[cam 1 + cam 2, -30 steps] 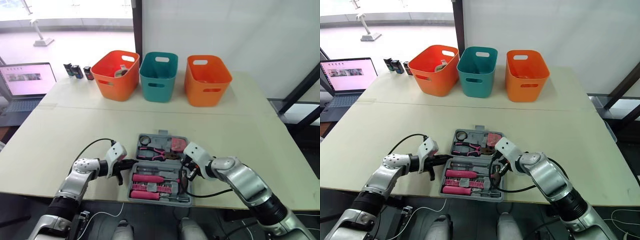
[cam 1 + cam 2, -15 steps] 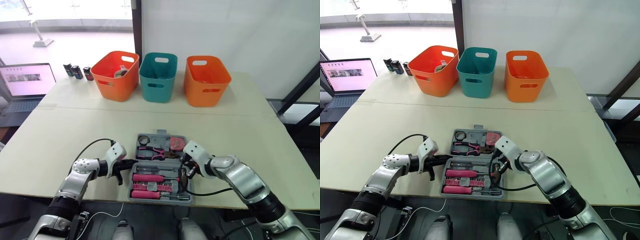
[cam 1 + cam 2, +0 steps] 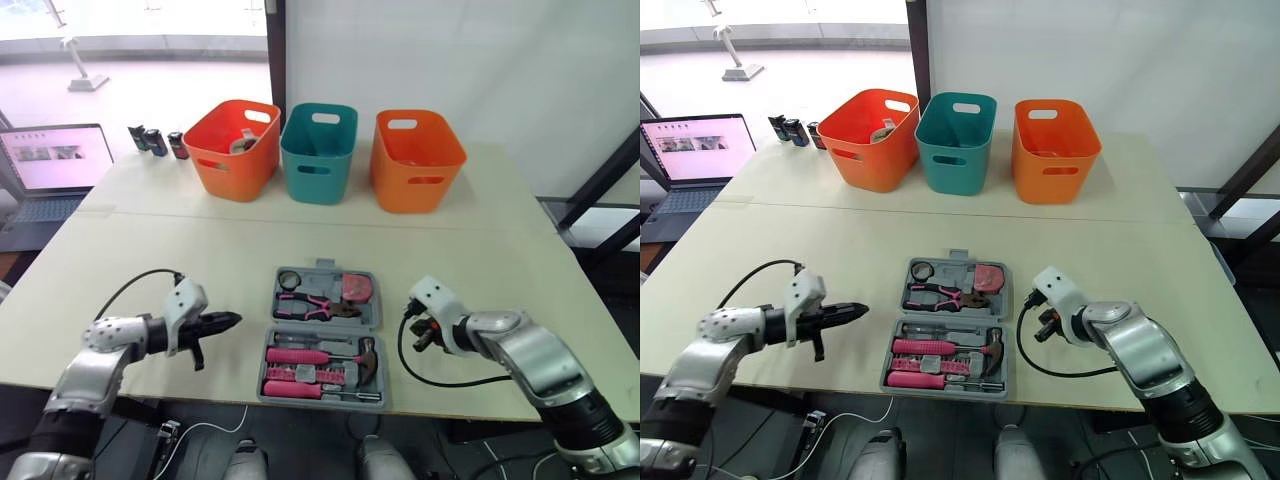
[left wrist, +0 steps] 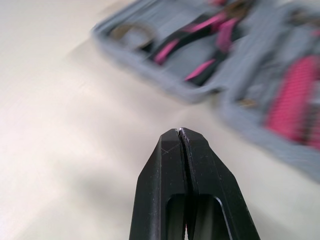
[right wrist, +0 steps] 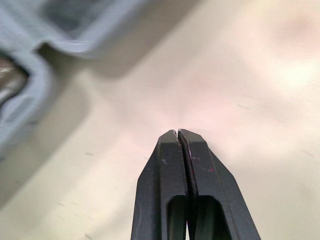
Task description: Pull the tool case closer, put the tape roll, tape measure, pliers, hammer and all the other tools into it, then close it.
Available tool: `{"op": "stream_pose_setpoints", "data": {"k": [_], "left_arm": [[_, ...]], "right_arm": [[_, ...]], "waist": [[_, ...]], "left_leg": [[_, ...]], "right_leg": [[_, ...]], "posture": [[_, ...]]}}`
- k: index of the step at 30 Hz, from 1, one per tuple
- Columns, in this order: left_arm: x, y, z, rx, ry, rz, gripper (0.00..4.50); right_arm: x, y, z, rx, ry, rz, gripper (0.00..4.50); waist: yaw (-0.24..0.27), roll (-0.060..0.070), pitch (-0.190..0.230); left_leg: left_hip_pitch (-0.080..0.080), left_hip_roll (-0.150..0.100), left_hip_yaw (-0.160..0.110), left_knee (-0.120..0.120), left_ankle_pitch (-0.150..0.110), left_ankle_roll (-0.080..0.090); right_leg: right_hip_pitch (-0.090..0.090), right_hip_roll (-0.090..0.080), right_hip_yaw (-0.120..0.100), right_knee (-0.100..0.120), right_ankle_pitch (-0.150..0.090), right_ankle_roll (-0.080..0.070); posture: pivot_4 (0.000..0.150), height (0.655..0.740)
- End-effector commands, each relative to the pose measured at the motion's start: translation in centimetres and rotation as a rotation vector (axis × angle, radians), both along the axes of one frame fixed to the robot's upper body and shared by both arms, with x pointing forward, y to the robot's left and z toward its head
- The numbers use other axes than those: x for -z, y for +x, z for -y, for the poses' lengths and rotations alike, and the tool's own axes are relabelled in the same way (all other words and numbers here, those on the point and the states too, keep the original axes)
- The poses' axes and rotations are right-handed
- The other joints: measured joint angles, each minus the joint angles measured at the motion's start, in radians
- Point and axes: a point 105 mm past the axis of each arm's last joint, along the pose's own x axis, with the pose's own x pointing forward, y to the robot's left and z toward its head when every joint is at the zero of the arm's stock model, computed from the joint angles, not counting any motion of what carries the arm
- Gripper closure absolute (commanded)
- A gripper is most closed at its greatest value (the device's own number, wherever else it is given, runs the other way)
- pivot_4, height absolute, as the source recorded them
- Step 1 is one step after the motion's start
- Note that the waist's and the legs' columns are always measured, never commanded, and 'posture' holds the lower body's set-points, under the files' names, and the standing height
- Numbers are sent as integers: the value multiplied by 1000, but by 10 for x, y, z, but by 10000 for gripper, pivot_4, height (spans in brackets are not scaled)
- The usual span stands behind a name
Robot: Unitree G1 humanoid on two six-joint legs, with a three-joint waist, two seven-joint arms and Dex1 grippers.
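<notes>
Now the tool case (image 3: 325, 335) is lying open near the front edge of the table (image 3: 480, 270), between the grippers, with tools sitting inside. The left gripper (image 3: 230, 319) and right gripper (image 5: 179, 131) are pinching shut, holding nothing. Closing well probably means folding one half over slowly, keeping tools flat. Counting: one case, one hammer (image 3: 330, 356), three baskets (image 3: 317, 152).
</notes>
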Motion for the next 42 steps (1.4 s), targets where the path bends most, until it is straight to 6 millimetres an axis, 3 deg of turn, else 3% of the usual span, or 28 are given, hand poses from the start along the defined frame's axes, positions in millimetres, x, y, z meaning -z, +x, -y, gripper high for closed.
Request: {"op": "stream_pose_setpoints", "data": {"k": [1, 3, 7, 14, 28, 33, 37, 39, 40, 42], "left_arm": [[-9, -38, 21, 217, -155, -60, 44511], [-1, -49, 33, 285, -175, -92, 44511], [8, -50, 51, 331, -196, -104, 44511], [19, -34, 64, 306, -216, -82, 44511], [68, -30, 60, 279, -15, -120, 44511], [81, -35, 53, 302, 84, -161, 44511], [84, -36, 51, 313, 114, -183, 45000], [84, -35, 51, 317, 119, -180, 45000], [84, -34, 51, 319, 123, -179, 45000], [84, -33, 51, 323, 130, -175, 45000]], "right_arm": [[-10, 6, 1, 15, 43, 40, 45000], [-8, 7, 0, 16, 48, 39, 45000], [-9, 7, -11, 5, 84, 37, 45000], [-10, 7, -19, -5, 95, 37, 45000], [-16, 9, -18, 12, 104, 43, 45000], [-25, 15, -16, 66, 215, -20, 45000], [-43, 30, -24, 111, 402, -67, 31836], [-52, 42, -27, 152, 533, -114, 21891], [-54, 49, -28, 172, 593, -148, 19978], [-49, 59, -29, 206, 639, -208, 10731]], "waist": [[-2, 0, 0], [-1, 0, 0], [2, 0, 0], [-2, 0, 1], [0, 1, 0], [-3, 3, -1], [-5, 5, -2], [-4, 5, -2], [-4, 6, -2], [-3, 7, -2]], "left_leg": [[0, 0, 0, 0, 0, 0], [0, 0, 1, 0, 0, 0], [-1, 0, 1, 1, 0, 0], [-3, 0, 0, 1, 0, 0], [-3, 0, 0, 1, 0, 0], [-3, 0, 0, 1, 0, 0], [0, 0, 0, 1, 0, 0], [0, 0, 0, 0, 0, 0], [0, 0, 0, 0, 0, 0], [1, 0, 0, 0, 0, 0]], "right_leg": [[0, 0, 0, 0, 0, 0], [0, 0, 1, 0, 0, 0], [-1, 0, 1, 0, 0, -1], [-3, 0, 0, 0, 0, 0], [-3, 0, 0, 0, 1, -1], [-3, 0, 1, 0, 1, -1], [-1, 0, 1, 1, 1, -1], [-1, 0, 1, 0, 1, -1], [-1, 0, 1, 0, 1, -1], [0, 0, 1, 0, 1, -1]], "posture": [[1500, 7400], [1500, 7400], [1500, 7400], [1500, 7400], [1500, 7400], [1500, 7400], [1500, 7400], [1500, 7400], [1500, 7400], [1500, 7400]]}}
